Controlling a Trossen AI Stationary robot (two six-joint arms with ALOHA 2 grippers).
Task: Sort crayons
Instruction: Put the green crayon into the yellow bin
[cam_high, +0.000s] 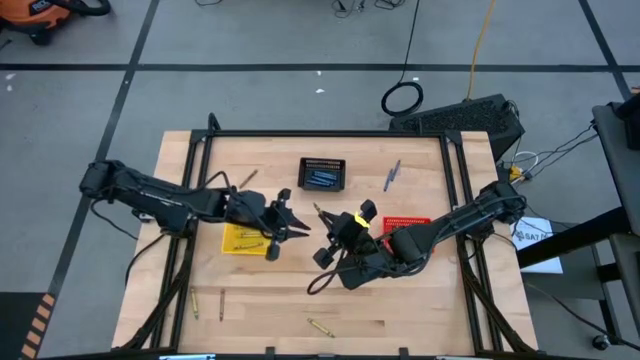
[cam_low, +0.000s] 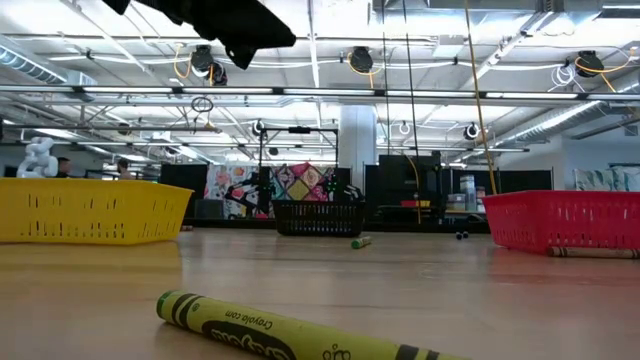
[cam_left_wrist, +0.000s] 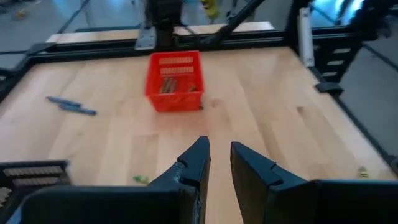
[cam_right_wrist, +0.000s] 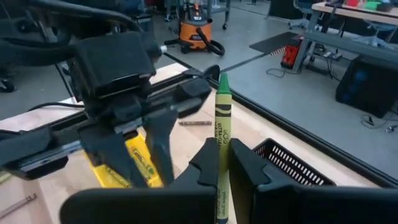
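Observation:
My right gripper (cam_right_wrist: 224, 150) is shut on a yellow-green crayon (cam_right_wrist: 222, 112) above the table's middle (cam_high: 322, 214). Just to its left, past the right side of the yellow basket (cam_high: 243, 241), my left gripper (cam_high: 297, 222) stands open with nothing between its fingers (cam_left_wrist: 219, 154). It also shows in the right wrist view (cam_right_wrist: 138, 146). A red basket (cam_left_wrist: 175, 79) with crayons in it is partly under the right arm (cam_high: 408, 222). The black basket (cam_high: 322, 175) stands at the far middle. Loose crayons lie flat on the table: blue ones (cam_high: 392, 174), a brown one (cam_high: 247, 178) and yellow ones (cam_high: 320, 327). My right gripper pinches the yellow-green crayon's wrapped shaft (cam_right_wrist: 221, 163) between its two fingers, below the middle of the crayon. The crayon stands across the fingers, its pointed tip (cam_right_wrist: 222, 78) free beyond them. It is lifted clear of the table.
A black frame (cam_high: 330, 135) borders the table. Another yellow-green crayon (cam_low: 290, 335) lies close to the low camera. More loose crayons lie near the front left (cam_high: 195, 303). Bare wood shows at the front middle and far left of the table.

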